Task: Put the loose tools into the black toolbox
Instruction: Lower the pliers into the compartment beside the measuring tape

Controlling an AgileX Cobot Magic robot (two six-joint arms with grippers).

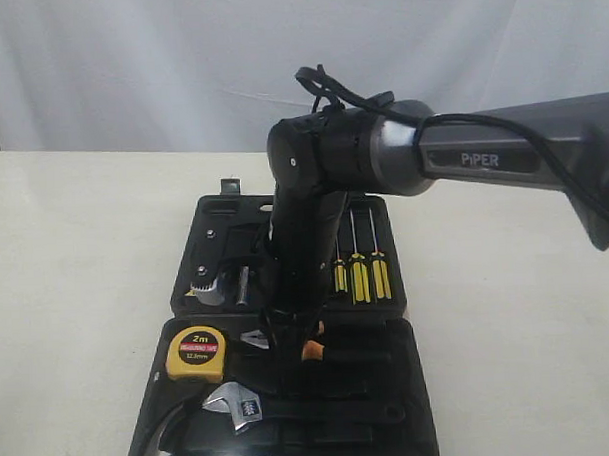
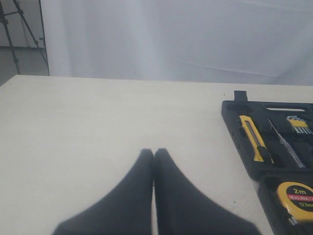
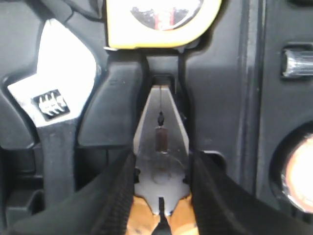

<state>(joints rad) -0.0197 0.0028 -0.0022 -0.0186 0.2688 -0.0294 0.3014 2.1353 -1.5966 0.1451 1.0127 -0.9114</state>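
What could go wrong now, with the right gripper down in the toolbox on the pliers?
1. The pliers, held by the right gripper, point nose-first into a moulded slot beside the tape measure. If released unseated, they may sit proud of the toolbox.
2. The wrench lies close to one of the fingers, so opening might nudge it.
3. In the exterior view the arm hides the slot, so seating is hard to confirm.

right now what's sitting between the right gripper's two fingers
The pliers: their silver head fills the gap between the fingers, with the nose pointing toward the yellow tape measure. The right wrist view shows it.
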